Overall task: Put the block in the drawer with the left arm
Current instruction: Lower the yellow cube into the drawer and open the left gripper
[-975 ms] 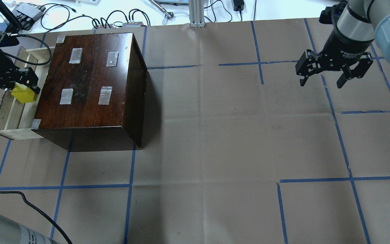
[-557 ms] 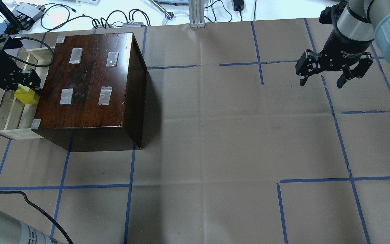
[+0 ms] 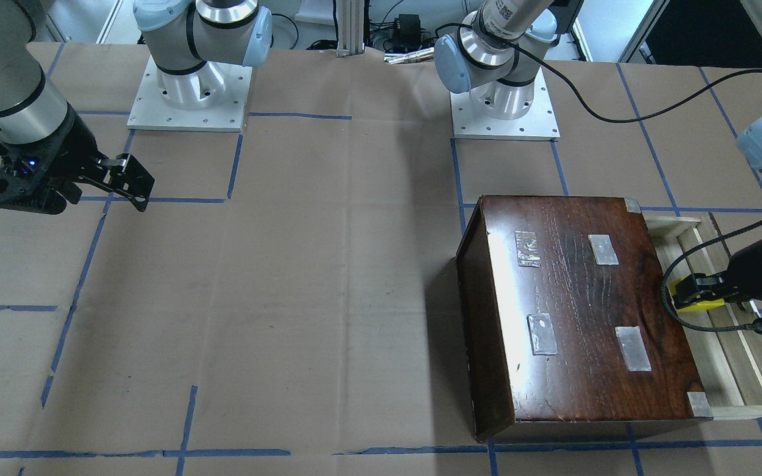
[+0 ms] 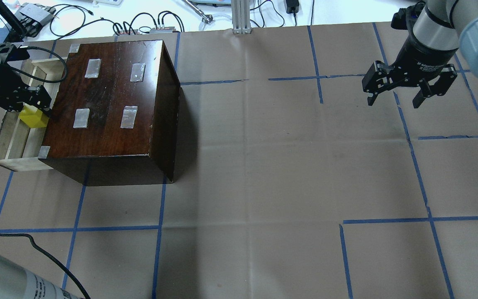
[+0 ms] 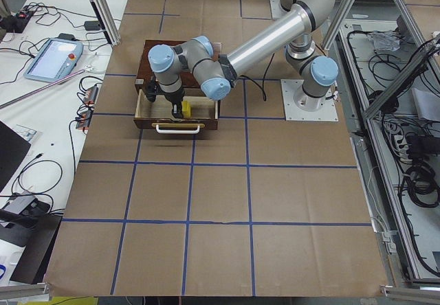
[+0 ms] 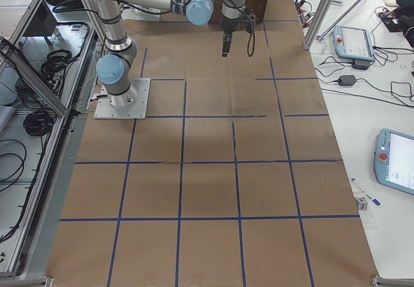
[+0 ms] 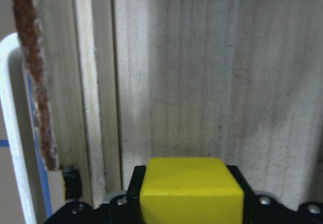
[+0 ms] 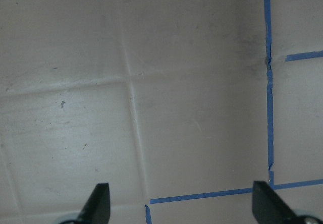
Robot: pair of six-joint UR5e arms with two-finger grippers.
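The yellow block (image 4: pixel 33 117) is held between the jaws of my left gripper (image 4: pixel 25 109), low inside the open pale-wood drawer (image 4: pixel 8 143) that sticks out of the dark-wood box (image 4: pixel 110 104). In the left wrist view the block (image 7: pixel 191 189) sits between the jaws just above the drawer's wooden floor (image 7: pixel 202 72). The front-facing view shows the block (image 3: pixel 697 297) and the drawer (image 3: pixel 738 357) at the right. In the exterior left view the block (image 5: pixel 184 106) is inside the drawer (image 5: pixel 177 116). My right gripper (image 4: pixel 396 97) is open and empty, hovering over the paper far right.
The box's top carries several silvery tape patches (image 4: pixel 129 116). A black cable (image 3: pixel 678 311) loops from the left wrist over the drawer's inner edge. The drawer's white handle (image 7: pixel 15 133) shows at the left. Cables and devices (image 4: pixel 35 14) lie beyond the table's far edge.
My left gripper has barely moved and still holds the block low in the drawer. The right arm has not moved.
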